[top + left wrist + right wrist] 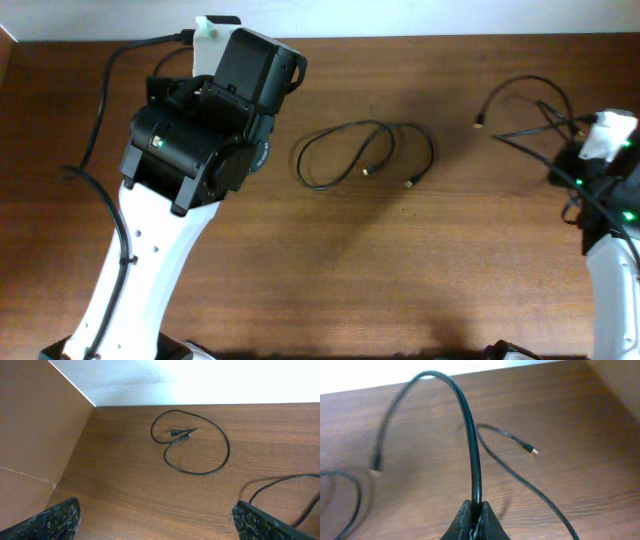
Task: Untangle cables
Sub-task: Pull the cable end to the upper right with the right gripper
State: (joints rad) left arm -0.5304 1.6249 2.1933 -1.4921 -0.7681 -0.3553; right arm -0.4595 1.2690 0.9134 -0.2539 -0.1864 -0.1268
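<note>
Right gripper (476,510) pinched tight on black cable (468,425), left gripper (157,521) wide, empty

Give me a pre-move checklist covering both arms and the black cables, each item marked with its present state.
1. The right tool is shut on the gripped cable: ok.
2. The left tool is open and empty: ok.
3. The looped cable lies apart from the gripped cable: ok.
4. The neighbouring cable is clear of the gripped cable: cannot tell; cords cross near the right arm in the overhead view.
5. The left tool has the looped cable between its fingers: not ok; it lies ahead of them.
</note>
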